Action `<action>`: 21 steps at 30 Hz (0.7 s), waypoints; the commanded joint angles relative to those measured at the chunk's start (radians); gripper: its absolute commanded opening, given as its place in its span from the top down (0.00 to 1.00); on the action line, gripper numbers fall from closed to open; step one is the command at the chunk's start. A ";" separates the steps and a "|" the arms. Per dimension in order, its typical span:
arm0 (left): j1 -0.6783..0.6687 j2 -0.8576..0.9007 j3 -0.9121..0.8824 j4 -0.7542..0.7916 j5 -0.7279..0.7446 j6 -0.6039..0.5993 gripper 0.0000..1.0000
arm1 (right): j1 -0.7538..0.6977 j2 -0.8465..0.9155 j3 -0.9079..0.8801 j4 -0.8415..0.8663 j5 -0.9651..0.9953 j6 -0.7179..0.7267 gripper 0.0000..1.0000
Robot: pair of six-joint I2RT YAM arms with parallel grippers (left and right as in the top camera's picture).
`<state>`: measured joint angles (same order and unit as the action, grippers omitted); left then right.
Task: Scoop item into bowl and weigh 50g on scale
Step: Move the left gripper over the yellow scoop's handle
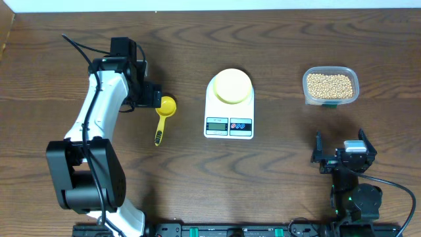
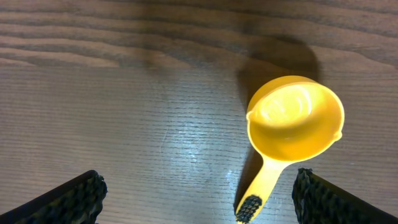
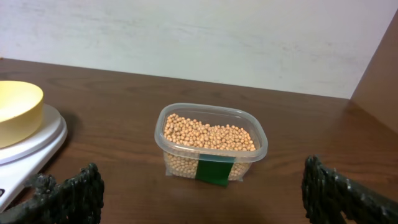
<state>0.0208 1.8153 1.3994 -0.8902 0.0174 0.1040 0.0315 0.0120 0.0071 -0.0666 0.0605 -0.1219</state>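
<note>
The tan beans (image 1: 330, 83) fill a clear plastic tub (image 3: 209, 163) at the table's right rear. A pale yellow bowl (image 1: 232, 85) stands empty on the white scale (image 1: 229, 125); the right wrist view shows the bowl (image 3: 15, 109) and the scale (image 3: 37, 144) at its left edge. A yellow scoop (image 1: 164, 113) lies left of the scale. My left gripper (image 1: 148, 96) hovers open over it, and the scoop's handle (image 2: 261, 186) lies between the fingers, close to the right one. My right gripper (image 3: 202, 193) is open and empty, short of the tub.
A green label (image 3: 216, 171) marks the tub's near side. A white wall (image 3: 199, 37) runs behind the table, and a wooden panel (image 3: 379, 74) stands at the right. The right arm's base (image 1: 355, 197) sits at the front edge.
</note>
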 commanded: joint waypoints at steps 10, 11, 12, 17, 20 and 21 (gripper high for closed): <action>-0.014 0.010 -0.031 0.049 0.047 -0.010 0.02 | 0.007 -0.007 -0.002 -0.004 0.008 -0.014 0.01; -0.014 0.010 -0.037 0.055 0.047 -0.008 0.02 | 0.007 -0.007 -0.002 -0.004 0.008 -0.014 0.01; -0.014 0.010 -0.039 0.055 0.046 -0.008 0.02 | 0.007 -0.007 -0.002 -0.004 0.008 -0.014 0.01; -0.014 0.011 -0.046 0.055 0.047 -0.009 0.02 | 0.007 -0.007 -0.002 -0.004 0.008 -0.014 0.01; -0.014 0.013 -0.059 0.061 0.047 -0.009 0.02 | 0.007 -0.007 -0.002 -0.004 0.008 -0.014 0.01; -0.014 0.015 -0.061 0.062 0.047 -0.009 0.03 | 0.007 -0.007 -0.002 -0.004 0.008 -0.014 0.01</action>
<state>0.0082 1.8175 1.3617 -0.8291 0.0540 0.1013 0.0315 0.0120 0.0071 -0.0666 0.0605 -0.1219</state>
